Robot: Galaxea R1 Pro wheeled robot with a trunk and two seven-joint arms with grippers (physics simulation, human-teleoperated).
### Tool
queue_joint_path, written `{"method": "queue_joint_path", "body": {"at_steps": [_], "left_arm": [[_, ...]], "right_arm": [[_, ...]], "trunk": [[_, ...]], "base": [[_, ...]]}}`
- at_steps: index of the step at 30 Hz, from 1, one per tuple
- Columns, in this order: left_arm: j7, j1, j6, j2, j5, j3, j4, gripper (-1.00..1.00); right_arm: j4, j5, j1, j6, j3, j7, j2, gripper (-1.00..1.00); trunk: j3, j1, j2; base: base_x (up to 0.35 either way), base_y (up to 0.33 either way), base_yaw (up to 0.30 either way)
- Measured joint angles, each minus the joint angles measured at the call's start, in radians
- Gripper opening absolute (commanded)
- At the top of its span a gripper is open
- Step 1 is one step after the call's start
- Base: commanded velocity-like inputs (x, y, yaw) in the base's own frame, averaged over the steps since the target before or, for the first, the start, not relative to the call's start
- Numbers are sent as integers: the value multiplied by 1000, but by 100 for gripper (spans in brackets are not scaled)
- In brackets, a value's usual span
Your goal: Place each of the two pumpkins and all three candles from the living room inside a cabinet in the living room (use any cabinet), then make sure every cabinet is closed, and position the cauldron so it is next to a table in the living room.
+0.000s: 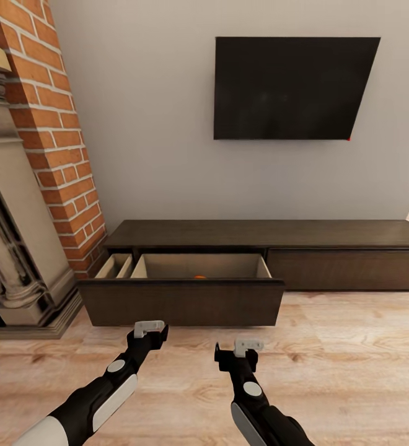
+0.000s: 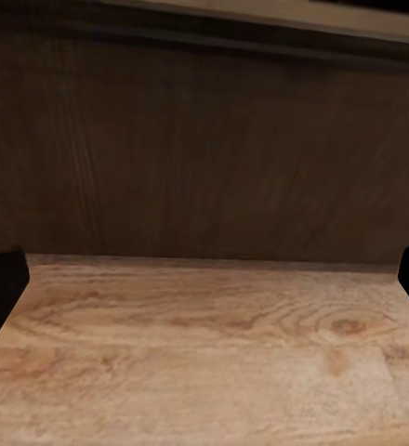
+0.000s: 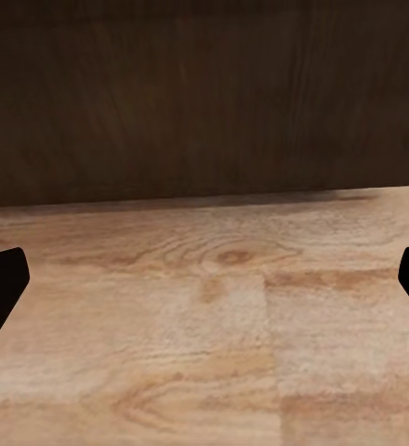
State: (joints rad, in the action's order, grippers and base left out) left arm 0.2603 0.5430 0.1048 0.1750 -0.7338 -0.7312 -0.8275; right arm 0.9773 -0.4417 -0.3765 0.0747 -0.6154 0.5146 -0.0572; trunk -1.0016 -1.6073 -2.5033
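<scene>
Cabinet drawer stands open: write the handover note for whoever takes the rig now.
Left gripper: open, empty, facing the drawer front.
Right gripper: open, empty, over the floor.
Cabinet: left drawer pulled out, right front shut.
Done: something orange, probably a pumpkin, lies in the drawer; the front hides most of it.
Left: other items unaccounted for; shut the drawer; place the cauldron.

Long low dark brown wooden cabinet (image 1: 272,235): against wall, below flat black screen (image 1: 294,87); brick fireplace (image 1: 37,155) at its left; small orange pumpkin (image 1: 199,276) inside its pulled-out left drawer (image 1: 183,301).
</scene>
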Motion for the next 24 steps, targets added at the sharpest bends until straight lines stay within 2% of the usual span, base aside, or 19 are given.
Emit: {"method": "queue_joint_path", "body": {"at_steps": [7,16,24], "left_arm": [[-1,0,1,0,2,0,5,100],[0,0,4,0,1,0,14,100],[0,0,6,0,1,-1,16,100]], "right_arm": [[-2,-4,0,-1,1,-2,0,100],[-3,-12,0,0,5,-2,-1,100],[-3,-13,0,-1,5,-2,-1,100]], "trunk": [[27,3,2],[27,3,2],[27,3,2]], "base": [[0,0,0],[-23,0,0],[-240,0,0]]}}
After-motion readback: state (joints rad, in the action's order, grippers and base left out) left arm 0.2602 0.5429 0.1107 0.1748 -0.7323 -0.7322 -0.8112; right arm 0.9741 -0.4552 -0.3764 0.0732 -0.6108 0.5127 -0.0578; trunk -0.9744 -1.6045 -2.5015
